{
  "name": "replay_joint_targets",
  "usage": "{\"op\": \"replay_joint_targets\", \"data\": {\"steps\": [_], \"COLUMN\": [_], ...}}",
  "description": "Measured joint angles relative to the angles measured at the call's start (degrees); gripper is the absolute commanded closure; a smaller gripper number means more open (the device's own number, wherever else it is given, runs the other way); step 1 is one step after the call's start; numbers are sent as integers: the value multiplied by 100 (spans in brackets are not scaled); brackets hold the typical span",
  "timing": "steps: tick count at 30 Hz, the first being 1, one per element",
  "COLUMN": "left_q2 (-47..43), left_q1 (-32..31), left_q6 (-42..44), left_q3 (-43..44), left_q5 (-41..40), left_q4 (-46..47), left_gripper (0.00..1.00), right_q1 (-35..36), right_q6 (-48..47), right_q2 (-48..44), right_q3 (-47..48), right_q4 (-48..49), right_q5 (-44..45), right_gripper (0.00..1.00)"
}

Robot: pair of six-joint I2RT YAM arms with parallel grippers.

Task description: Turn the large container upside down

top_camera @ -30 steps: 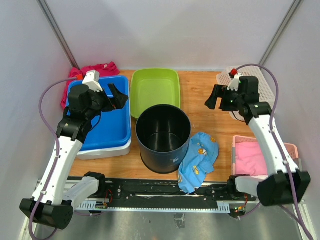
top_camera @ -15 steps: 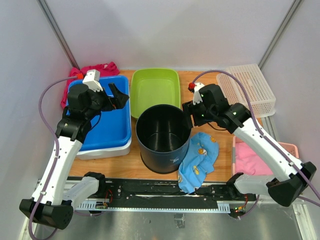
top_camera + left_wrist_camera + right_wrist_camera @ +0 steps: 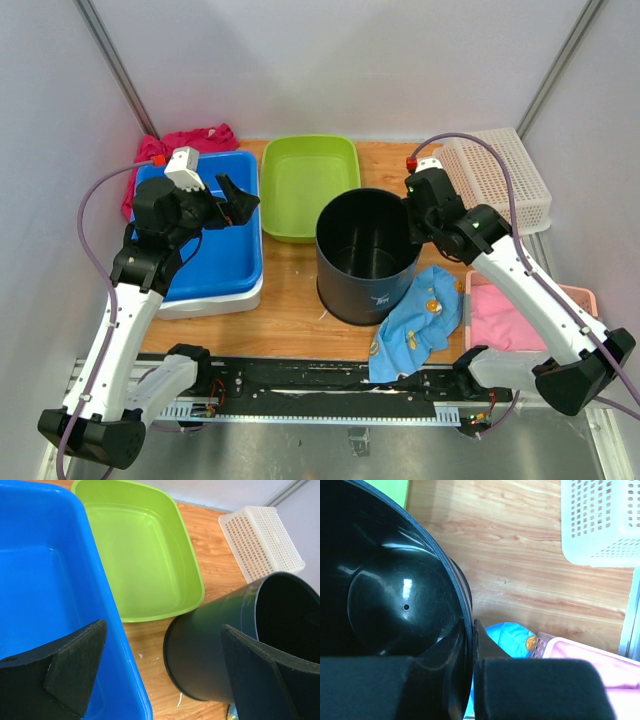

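Observation:
The large container (image 3: 368,262) is a black bucket standing mouth-up at the table's middle, leaning a little to the right. My right gripper (image 3: 413,226) is shut on its right rim, one finger inside the wall and one outside. The right wrist view shows that pinch (image 3: 471,630) close up, with the container's glossy inside (image 3: 395,595) filling the left. My left gripper (image 3: 236,200) hangs open over the blue bin, left of the container and apart from it. The left wrist view shows the container's outer wall (image 3: 210,655) beyond the open left gripper (image 3: 162,632).
A blue bin (image 3: 215,262) sits at the left, with a green tray (image 3: 308,180) behind the container. A white basket (image 3: 505,175) is at the back right and a pink basket (image 3: 520,318) at the front right. A blue cloth (image 3: 420,322) lies against the container's base. A red cloth (image 3: 190,140) lies at the back left.
My right arm swung in from the back right and its jaws closed on the container's rim. The container and the blue cloth shifted to the right. The left arm barely moved.

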Motion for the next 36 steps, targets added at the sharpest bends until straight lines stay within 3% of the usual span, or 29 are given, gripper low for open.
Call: {"op": "replay_joint_targets", "data": {"steps": [2,4,10,15,20,25,28,33,36], "left_q2": [-7,-7,-4,-4,22,33,33,33,33], "left_q1": [0,0,0,0,-2,-2,-2,-2,-2], "left_q6": [0,0,39,59,59,59,59,55,39], "left_q3": [0,0,0,0,0,0,0,0,-22], "left_q5": [-2,-4,-114,-197,-201,-201,-205,-203,-195], "left_q4": [31,35,33,33,33,33,33,35,37], "left_gripper": [1,1,1,1,1,1,1,1,1], "right_q1": [-188,-289,-343,-190,1016,1727,1906,2006,2006], "right_q6": [33,4,-376,-1080,-1810,-2087,-2140,-2214,-2216], "right_q2": [7,35,-68,-439,-177,446,754,1047,1132], "right_q3": [-4,50,621,1121,1547,1447,1344,1318,1322], "right_q4": [94,271,518,553,227,-160,-369,-612,-710], "right_q5": [4,15,-286,-1812,-2785,-2881,-2835,-2771,-2706], "right_gripper": [44,26,21,21,20,20,34,92,99]}}
